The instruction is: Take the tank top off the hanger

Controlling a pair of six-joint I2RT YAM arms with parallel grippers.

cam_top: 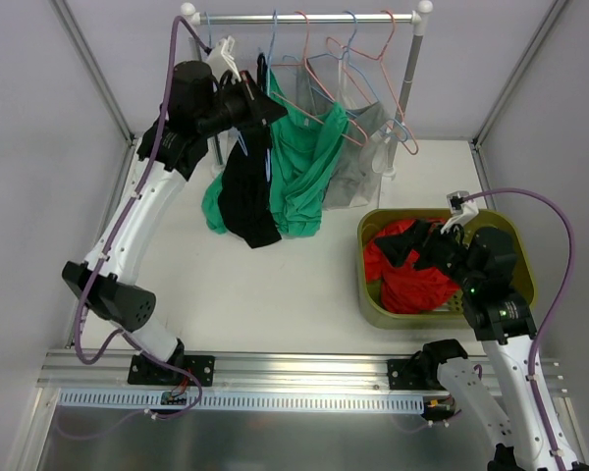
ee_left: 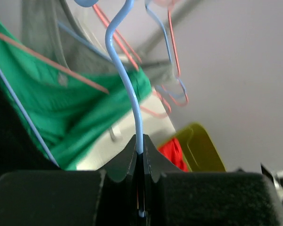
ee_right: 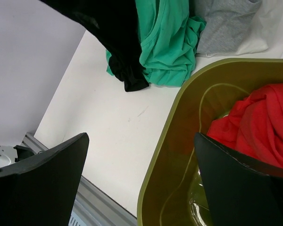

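Note:
My left gripper (cam_top: pixel 260 106) is shut on the neck of a blue wire hanger (ee_left: pixel 127 84), up by the rack rail (cam_top: pixel 304 17); the fingers (ee_left: pixel 151 160) pinch the wire. A black tank top (cam_top: pixel 243 196) hangs just below that gripper, its hem on the table. A green tank top (cam_top: pixel 299 167) hangs next to it on the right, and it also shows in the left wrist view (ee_left: pixel 80 113). A grey tank top (cam_top: pixel 358 162) follows. My right gripper (cam_top: pixel 422 245) is open and empty over the near left edge of the olive bin (ee_right: pixel 170 141).
The olive bin (cam_top: pixel 447 213) at the right holds a red garment (cam_top: pixel 412 280). Pink and blue hangers (cam_top: pixel 373 59) hang on the rail's right part. The rack post (cam_top: pixel 407 78) stands at the back right. Enclosure walls close in on both sides.

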